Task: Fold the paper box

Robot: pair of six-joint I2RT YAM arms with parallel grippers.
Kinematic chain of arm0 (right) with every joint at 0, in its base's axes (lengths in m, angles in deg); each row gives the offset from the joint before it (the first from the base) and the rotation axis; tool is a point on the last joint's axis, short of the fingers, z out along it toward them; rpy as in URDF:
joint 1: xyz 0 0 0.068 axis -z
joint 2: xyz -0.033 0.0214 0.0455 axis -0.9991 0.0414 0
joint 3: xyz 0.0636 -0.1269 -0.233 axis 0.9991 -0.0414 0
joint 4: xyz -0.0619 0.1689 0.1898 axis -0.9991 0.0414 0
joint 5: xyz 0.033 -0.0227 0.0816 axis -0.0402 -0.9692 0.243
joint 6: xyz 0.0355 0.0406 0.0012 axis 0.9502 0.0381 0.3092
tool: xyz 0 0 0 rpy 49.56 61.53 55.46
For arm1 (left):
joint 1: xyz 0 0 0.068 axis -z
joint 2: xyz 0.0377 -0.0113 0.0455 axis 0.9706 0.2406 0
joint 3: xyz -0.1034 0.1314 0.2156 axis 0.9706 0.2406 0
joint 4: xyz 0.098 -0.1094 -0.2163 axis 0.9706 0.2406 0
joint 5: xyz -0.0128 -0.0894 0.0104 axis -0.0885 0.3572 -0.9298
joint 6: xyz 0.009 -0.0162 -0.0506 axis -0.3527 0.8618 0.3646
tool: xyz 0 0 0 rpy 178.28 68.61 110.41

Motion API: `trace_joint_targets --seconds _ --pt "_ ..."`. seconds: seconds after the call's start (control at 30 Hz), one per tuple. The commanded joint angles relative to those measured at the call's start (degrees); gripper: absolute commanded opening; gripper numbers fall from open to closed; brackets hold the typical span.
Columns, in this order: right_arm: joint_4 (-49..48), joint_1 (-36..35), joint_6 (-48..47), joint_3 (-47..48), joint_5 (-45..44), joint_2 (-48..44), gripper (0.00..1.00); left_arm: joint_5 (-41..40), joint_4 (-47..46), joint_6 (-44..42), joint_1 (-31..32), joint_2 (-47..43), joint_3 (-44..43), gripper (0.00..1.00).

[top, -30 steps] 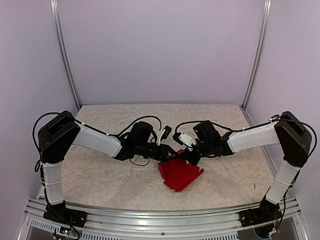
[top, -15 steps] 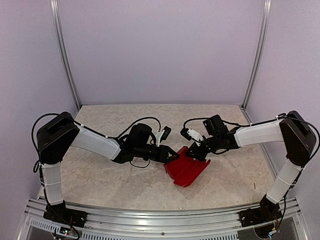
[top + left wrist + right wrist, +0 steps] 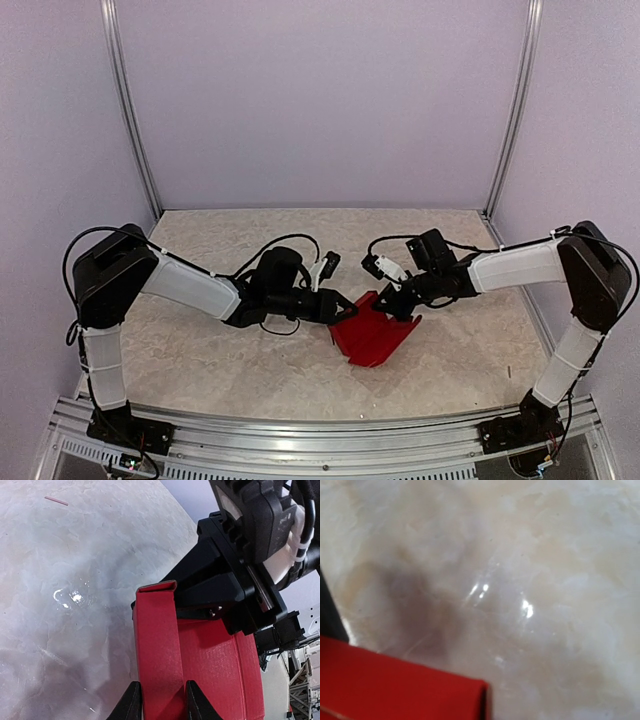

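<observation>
Two left fingers [image 3: 131, 704] astride paper box [image 3: 215, 670]

You had the top camera fixed high behind the arm bases [image 3: 125, 430], looking down across the whole table [image 3: 200, 250]. Both wrist cameras sat very close and low, aimed from opposite sides at the paper box [image 3: 210, 675], which all three views shared.

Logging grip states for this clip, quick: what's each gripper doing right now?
Left gripper: part open astride the paper box, at its folded edge.
Right gripper: closed at the box's far edge; a grip cannot be told.
</observation>
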State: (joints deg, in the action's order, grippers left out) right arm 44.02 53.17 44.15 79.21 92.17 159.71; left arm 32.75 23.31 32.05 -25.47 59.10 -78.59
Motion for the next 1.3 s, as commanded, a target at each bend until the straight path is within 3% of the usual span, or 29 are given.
trace_joint_targets --seconds 0.0,0.17,0.3,0.47,0.67,0.8,1.27 --pt "1.2 -2.1 0.3 1.7 -12.3 -0.3 0.0 2.5 -3.2 2.4 0.2 -1.3 1.0 0.29" --pt "2.8 -6.4 0.4 3.8 -23.3 2.1 0.0 4.5 -5.7 4.8 0.4 0.0 -0.2 0.29" --pt "6.3 -6.5 0.0 6.3 -18.1 3.9 0.04 2.7 -4.4 5.2 0.4 0.7 -0.5 0.29" --pt "5.9 -3.9 -2.3 3.9 -12.1 -0.5 0.06 -2.5 0.5 4.8 -0.4 0.4 0.3 0.24" --pt "6.6 -0.8 -3.8 3.9 -5.4 -1.9 0.19 -1.3 -2.2 6.2 -1.4 1.2 1.9 0.23" --pt "7.3 1.3 -2.5 4.7 -0.7 0.3 0.22 -1.1 -2.7 6.1 -1.4 1.6 2.0 0.23" --pt "2.7 0.3 -2.0 4.4 -4.5 1.0 0.11 1.5 -4.4 7.9 -1.2 2.8 0.9 0.24"
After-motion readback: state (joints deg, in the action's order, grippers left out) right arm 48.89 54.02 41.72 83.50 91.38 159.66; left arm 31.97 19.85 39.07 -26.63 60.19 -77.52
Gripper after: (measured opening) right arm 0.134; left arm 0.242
